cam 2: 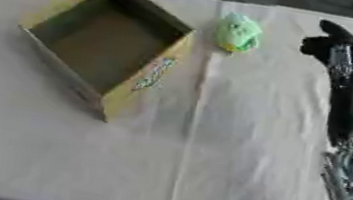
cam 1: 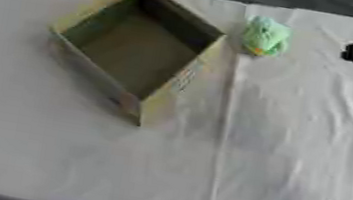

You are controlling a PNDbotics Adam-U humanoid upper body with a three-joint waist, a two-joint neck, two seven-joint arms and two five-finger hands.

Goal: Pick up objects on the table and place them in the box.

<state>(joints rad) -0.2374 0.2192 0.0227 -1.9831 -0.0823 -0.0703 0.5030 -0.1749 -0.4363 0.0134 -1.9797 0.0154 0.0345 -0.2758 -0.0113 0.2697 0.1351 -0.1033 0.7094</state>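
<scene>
Green soft toy (cam 1: 265, 36) sits near the worktop's far edge, just beside the empty box (cam 1: 167, 101). Right robot hand (cam 2: 329, 42) hovers nearby; it's open. A clumsy reach could knock the toy off.

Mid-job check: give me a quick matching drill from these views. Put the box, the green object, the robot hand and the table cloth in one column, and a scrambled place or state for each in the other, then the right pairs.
Things:
1. box
2. green object
3. right robot hand
4. table cloth

Places or states:
A. black, over the table's far right part
B. lies on the cloth just right of the box's right corner
C. pale, wrinkled, covers the table
D. open-topped, nothing inside, turned askew

Pairs: 1-D, 2-B, 3-A, 4-C
</scene>
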